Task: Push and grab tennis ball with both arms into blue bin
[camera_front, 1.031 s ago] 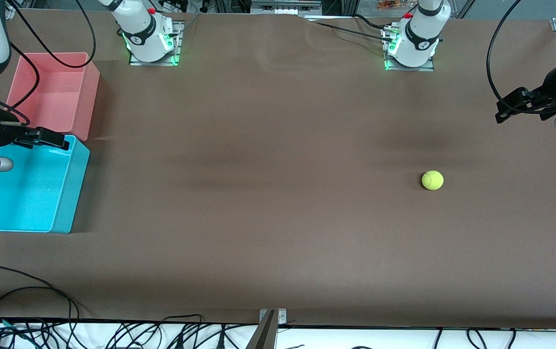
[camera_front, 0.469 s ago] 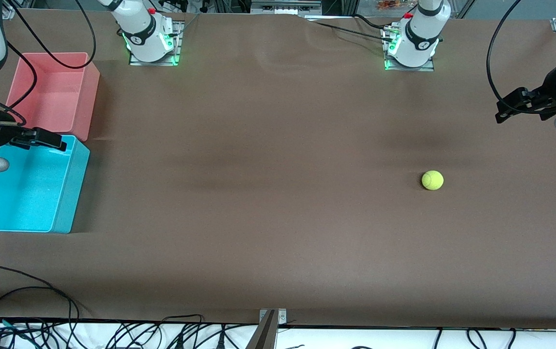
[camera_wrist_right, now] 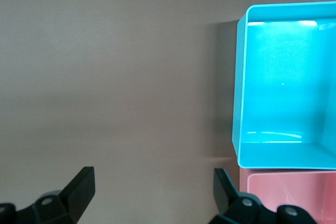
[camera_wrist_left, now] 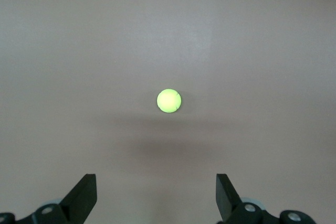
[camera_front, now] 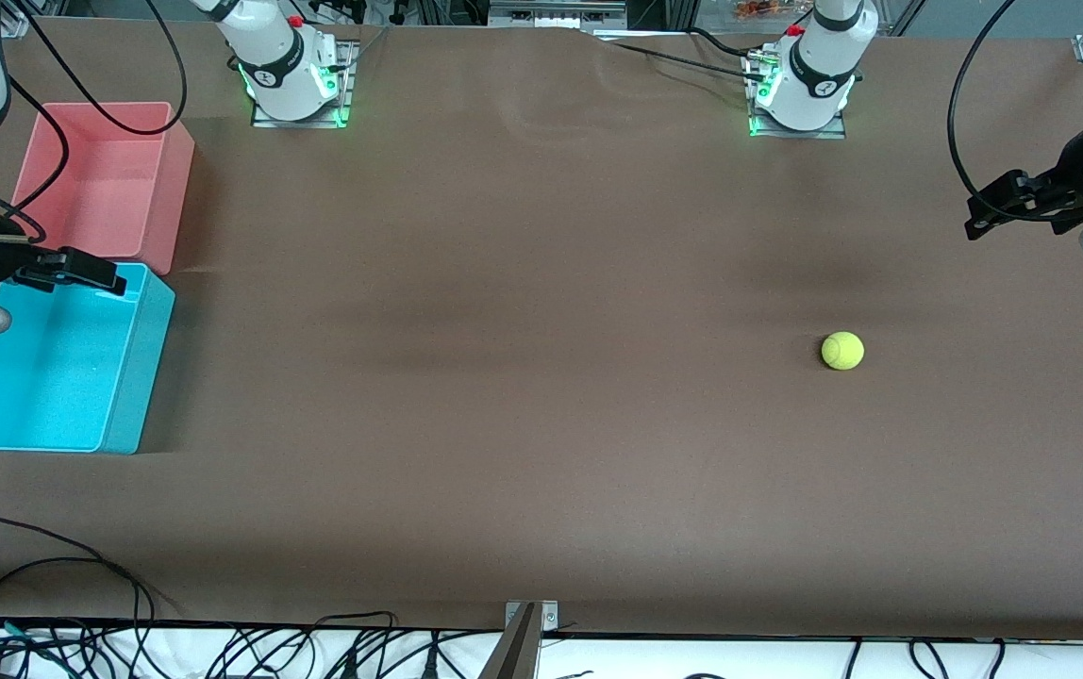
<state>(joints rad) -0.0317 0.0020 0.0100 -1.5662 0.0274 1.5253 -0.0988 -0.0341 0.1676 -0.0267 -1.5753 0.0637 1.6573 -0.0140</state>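
Note:
The tennis ball [camera_front: 842,350] lies on the brown table toward the left arm's end, and it shows in the left wrist view [camera_wrist_left: 169,100]. My left gripper [camera_front: 980,215] hangs open and empty in the air near the table's end on the left arm's side, apart from the ball; the left wrist view shows it [camera_wrist_left: 155,182] with jaws wide apart. The blue bin [camera_front: 51,377] stands at the right arm's end and is empty. My right gripper [camera_front: 93,272] is open and empty over the bin's rim by the pink bin; the right wrist view shows the gripper [camera_wrist_right: 152,174] beside the bin [camera_wrist_right: 283,103].
A pink-red bin [camera_front: 103,179] stands against the blue bin, farther from the front camera, and shows in the right wrist view [camera_wrist_right: 294,192]. The two arm bases [camera_front: 296,75] [camera_front: 801,85] stand along the back edge. Black cables [camera_front: 51,566] lie at the front edge.
My right gripper has drifted slightly toward the right arm's end of the table, over the blue bin. The left gripper and the ball have not moved.

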